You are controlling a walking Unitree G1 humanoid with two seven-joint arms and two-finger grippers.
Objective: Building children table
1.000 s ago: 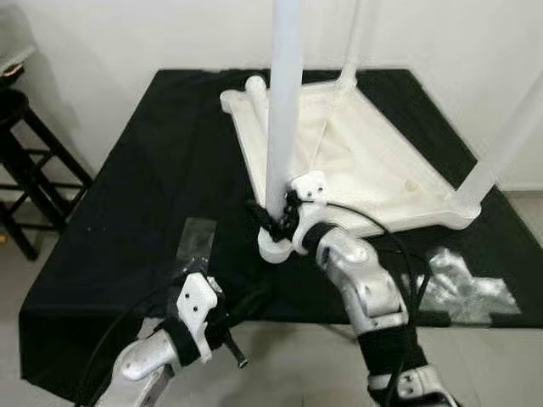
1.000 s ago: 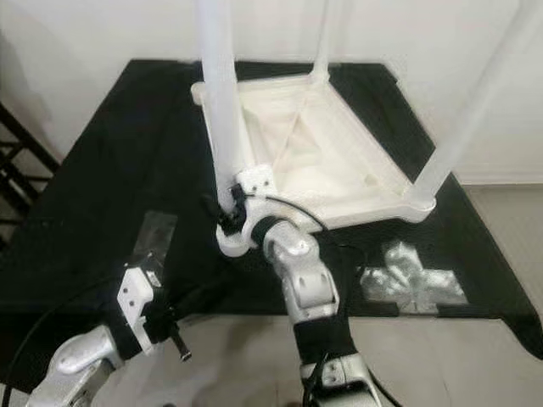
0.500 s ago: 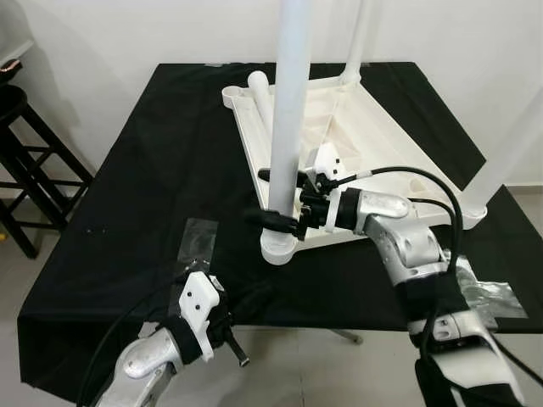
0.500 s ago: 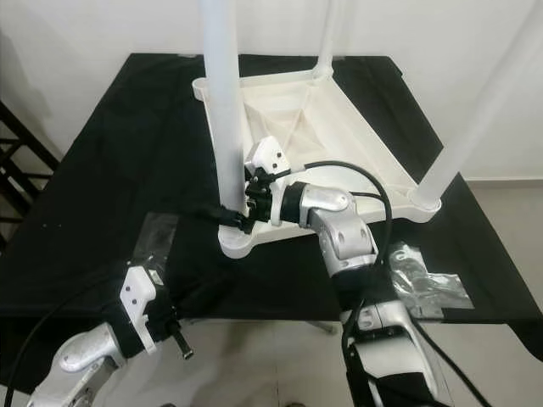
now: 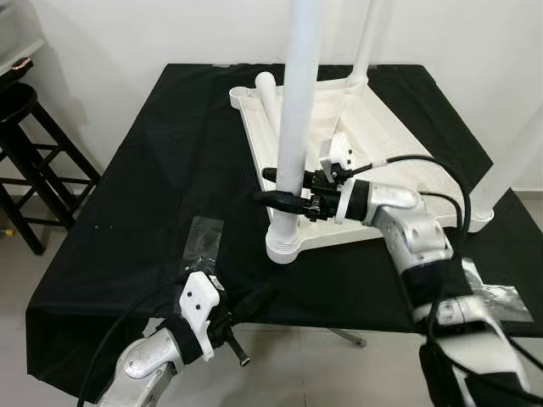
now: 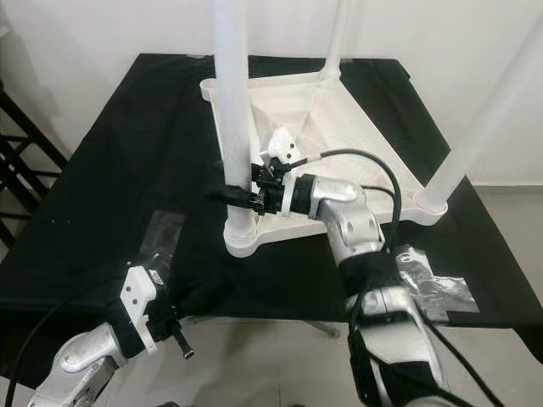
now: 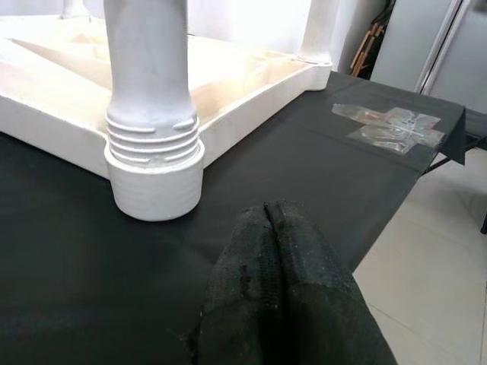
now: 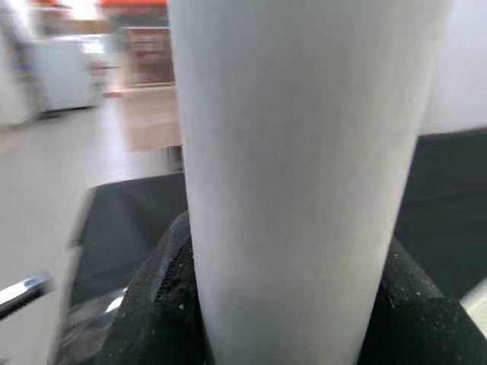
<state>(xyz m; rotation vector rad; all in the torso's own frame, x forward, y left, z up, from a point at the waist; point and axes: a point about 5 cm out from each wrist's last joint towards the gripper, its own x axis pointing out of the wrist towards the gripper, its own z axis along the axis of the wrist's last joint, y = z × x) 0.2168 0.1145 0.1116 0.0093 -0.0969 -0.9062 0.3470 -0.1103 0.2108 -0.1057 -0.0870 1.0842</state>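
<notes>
— Right wrist view first: what sits between the jaws?

— A white table leg (image 8: 304, 182). One black finger (image 8: 156, 304) presses on either side of it, so the right gripper (image 5: 284, 188) is clamped around the leg a little above its threaded base.

— And from the head views, where is that leg?

— It stands upright in the corner socket (image 5: 282, 246) of the upturned white tabletop (image 5: 382, 157), directly below the jaws. The tabletop lies on a black-covered table (image 5: 153, 178), with the other upright legs at the far right and near right corners, and one more leg (image 5: 271, 106) lying inside the frame, past the jaws.

— The left gripper?

— The left gripper (image 7: 278, 243) hovers low at the table's near edge, its fingers pressed together on nothing. The socket with the leg is ahead of its tips and apart from them. Clear plastic wrap (image 7: 388, 125) lies on the cloth farther off, past the tips.

— Anything beside the table?

— A dark wooden stool (image 5: 25, 161) on the robot's left.
</notes>
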